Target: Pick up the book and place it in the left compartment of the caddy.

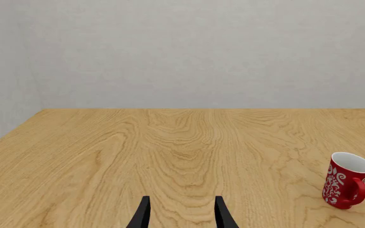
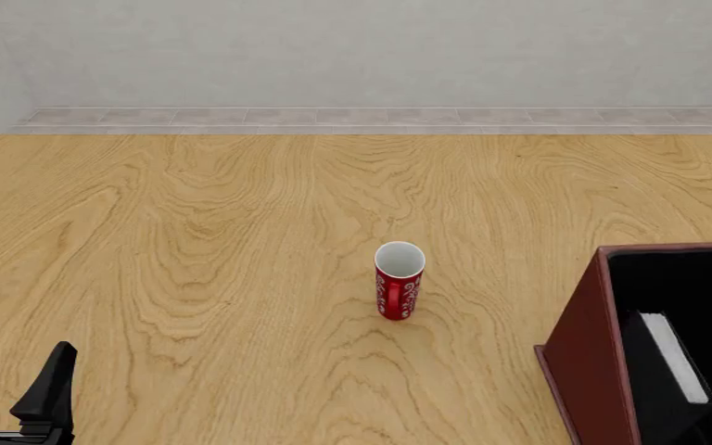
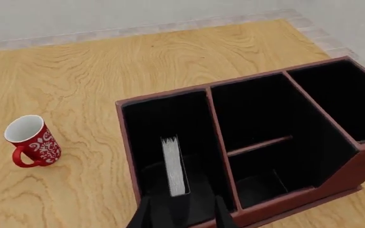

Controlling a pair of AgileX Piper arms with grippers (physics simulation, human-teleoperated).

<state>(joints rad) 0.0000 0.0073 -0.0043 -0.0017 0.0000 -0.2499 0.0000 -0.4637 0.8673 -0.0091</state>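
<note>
My left gripper (image 2: 12,371) sits low, well off to the left of the mug (image 2: 399,280), fingers spread apart with nothing between them. From its own camera I just get bare tabletop and the mug off to one side, so this arm is basically parked out of the way; my guess is that's on purpose, since the job happens on the other side.

The mug is red with a white swirly pattern and a white inside, standing upright with its mouth open to the ceiling and its handle showing in the wrist views. It stands clear of the caddy, so it shouldn't be a problem.

To the right of the mug is the caddy (image 2: 582,348), dark red outside, black inside, thin dividers. The book (image 3: 173,166) is standing on edge in the left compartment (image 3: 163,121), white pages facing up, black covers blending into the lining. It looks like it leans a little toward one wall, hard to be sure. So as far as I can judge, the placing is done.

My right gripper (image 3: 181,213) hangs right above that compartment, fingers apart and not touching the book, which fits a release.

The table (image 2: 208,241) is light wood with strong grain, and behind it there's a plain pale wall (image 2: 356,46) with a tiled strip along the base.
</note>
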